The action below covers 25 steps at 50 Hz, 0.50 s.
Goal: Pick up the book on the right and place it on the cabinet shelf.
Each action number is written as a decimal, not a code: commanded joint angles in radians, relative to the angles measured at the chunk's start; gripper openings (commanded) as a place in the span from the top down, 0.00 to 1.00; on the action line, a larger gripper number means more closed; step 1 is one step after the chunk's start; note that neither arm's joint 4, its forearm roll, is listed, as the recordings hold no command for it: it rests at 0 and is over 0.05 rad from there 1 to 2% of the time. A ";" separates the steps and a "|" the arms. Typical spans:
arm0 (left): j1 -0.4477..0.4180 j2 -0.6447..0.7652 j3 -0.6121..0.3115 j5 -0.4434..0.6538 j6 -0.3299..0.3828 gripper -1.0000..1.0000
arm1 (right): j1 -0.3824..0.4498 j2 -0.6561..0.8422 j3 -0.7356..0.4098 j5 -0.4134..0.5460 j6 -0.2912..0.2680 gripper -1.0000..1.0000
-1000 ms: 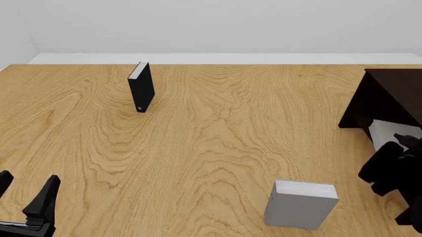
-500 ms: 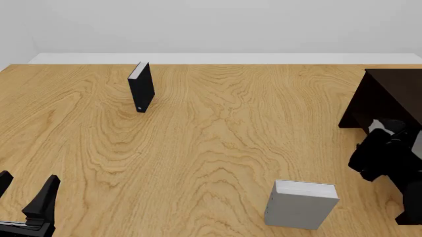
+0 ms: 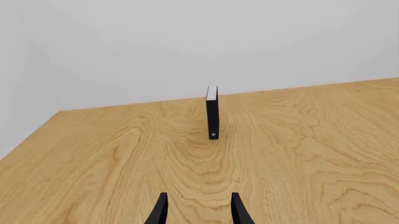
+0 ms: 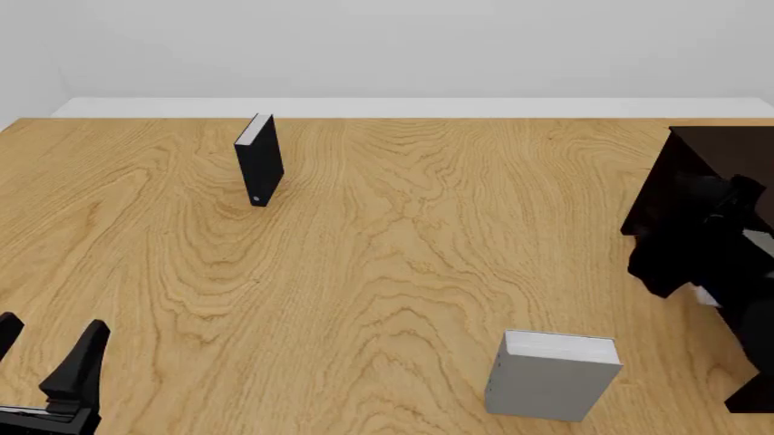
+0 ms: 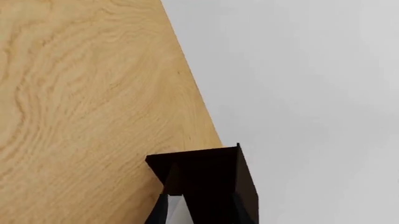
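Light wooden table (image 4: 400, 263) under white walls. Our left gripper (image 4: 49, 358) rests at the near left, fingers parted and empty. Our right gripper (image 4: 701, 240), its fingers too dark to judge, is against the dark brown cabinet (image 4: 713, 168). A thick grey book (image 4: 550, 376) stands near right; a slim black book (image 4: 259, 161) stands far left.

light-grey book (image 4: 550, 388) with white page edges, slim black book (image 4: 259, 161), near-black cabinet (image 4: 713, 181), wood-grain table (image 4: 400, 254)
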 commanded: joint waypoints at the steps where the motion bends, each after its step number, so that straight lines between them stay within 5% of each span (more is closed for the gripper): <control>1: -0.003 0.000 0.000 -0.006 0.000 0.00 | 0.058 -0.106 -0.072 0.126 0.053 0.00; 25: -0.010 0.000 -0.001 -0.019 0.006 0.00 | 0.146 -0.296 -0.247 0.405 0.366 0.00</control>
